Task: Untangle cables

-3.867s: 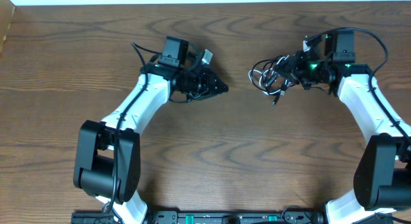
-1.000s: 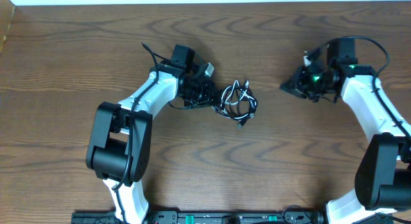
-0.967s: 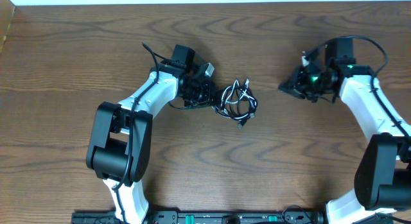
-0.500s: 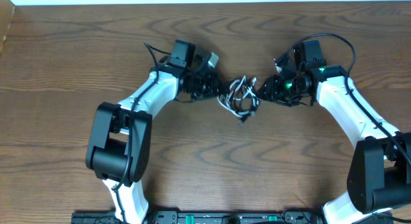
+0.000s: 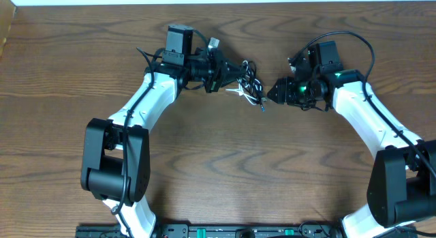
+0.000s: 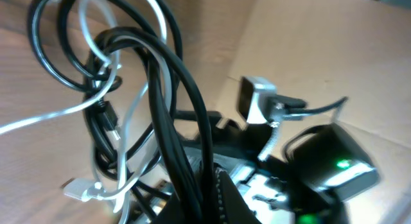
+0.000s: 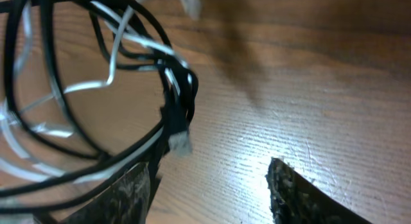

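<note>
the table point(image 5: 218, 163) is brown wood with a strong dark grain, smooth, with a soft sheen. the black cable point(image 6: 192, 108) has a smooth, glossy plastic jacket. the white cable point(image 6: 78, 188) looks smooth and duller. a plug point(image 7: 180, 140) at the loop's 4 o'clock ends in bright metal. the right arm point(image 5: 371, 119) wears glossy white plastic shells with matt black joints. the pads point(image 7: 302, 198) of the right gripper point(image 7: 212, 169) look rough and pebbled.

A: What blocks the middle?
B: The cables point(image 5: 248, 86), bunched between the left gripper point(image 5: 229, 72) and the right gripper point(image 5: 276, 92).
A: Open room?
B: Bare table point(image 5: 218, 163), near and far.
</note>
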You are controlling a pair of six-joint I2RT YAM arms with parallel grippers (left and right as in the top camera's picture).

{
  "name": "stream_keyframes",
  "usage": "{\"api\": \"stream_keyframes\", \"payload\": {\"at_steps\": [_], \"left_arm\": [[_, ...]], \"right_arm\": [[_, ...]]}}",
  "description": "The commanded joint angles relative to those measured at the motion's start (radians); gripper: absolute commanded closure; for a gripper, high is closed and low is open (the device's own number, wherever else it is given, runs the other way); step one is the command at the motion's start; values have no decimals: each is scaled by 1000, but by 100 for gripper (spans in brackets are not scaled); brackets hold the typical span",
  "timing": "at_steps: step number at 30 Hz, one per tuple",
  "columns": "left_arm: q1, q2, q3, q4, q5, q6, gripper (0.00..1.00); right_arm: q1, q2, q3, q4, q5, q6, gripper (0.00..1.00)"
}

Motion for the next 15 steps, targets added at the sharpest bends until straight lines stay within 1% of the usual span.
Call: {"api": "stream_keyframes", "payload": {"at_steps": [1, 5, 8, 15], "left_arm": [[1, -18, 20, 82, 103, -194, 92], [-2, -18, 20, 248, 137, -301, 93], [-14, -18, 20, 354, 146, -365, 93], [-43, -18, 20, 445, 150, -435, 93]], "right_arm": [[6, -3, 16, 16, 7, 42, 41], [15, 27, 16, 77, -66, 59, 39], [24, 47, 16, 135, -74, 122, 39], [32, 93, 16, 320, -88, 255, 38]]}}
